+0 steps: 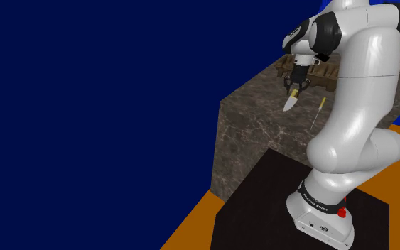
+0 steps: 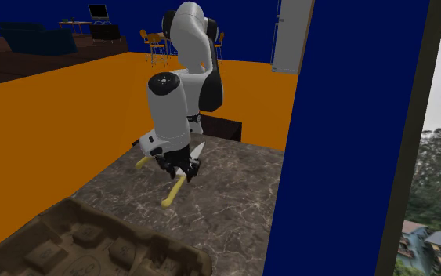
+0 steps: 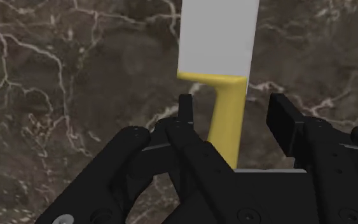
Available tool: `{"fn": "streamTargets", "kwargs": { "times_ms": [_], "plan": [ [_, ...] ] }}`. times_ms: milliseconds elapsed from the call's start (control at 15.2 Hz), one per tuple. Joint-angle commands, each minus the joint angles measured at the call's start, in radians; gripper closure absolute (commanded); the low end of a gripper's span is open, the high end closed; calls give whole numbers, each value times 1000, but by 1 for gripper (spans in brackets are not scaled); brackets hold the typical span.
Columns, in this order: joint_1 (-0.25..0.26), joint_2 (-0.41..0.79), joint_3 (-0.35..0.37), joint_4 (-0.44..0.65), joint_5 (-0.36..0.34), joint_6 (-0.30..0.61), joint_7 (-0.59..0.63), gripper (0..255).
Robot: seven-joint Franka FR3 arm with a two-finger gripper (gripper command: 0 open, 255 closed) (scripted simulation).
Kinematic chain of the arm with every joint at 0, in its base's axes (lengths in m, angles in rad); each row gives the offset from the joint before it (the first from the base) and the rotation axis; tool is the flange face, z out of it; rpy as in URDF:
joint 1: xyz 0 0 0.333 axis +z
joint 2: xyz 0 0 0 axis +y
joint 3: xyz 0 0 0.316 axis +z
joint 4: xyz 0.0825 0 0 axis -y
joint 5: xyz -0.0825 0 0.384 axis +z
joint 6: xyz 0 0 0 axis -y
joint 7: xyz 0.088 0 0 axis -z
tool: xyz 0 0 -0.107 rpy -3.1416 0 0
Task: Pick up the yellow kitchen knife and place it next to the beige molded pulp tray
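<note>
Yellow-handled kitchen knife with a pale grey blade point(image 3: 219, 38) lies on your dark marbled worktop point(image 3: 75, 76), apart from the brown moulded pulp tray point(image 2: 93, 243). Tool point(image 3: 231, 111) open, straddling the handle with a gap each side, gripping nothing.

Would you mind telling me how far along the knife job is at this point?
Done: the gripper is lined up over the yellow-handled knife. In hand: the open fingers straddle its handle with counter showing either side, so it isn't grasped. Likely left: closing, lifting and setting it beside the brown tray, which lies a little apart.
</note>
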Motion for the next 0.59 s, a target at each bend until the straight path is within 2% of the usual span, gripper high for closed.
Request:
{"fn": "streamTargets", "kwargs": {
  "times_ms": [0,264,528],
  "plan": [
    [0,0,0,0,0,0,0,0],
    [0,0,0,0,0,0,0,0],
    [-7,-13,-7,111,-13,-122,10,0]
  ]
}}
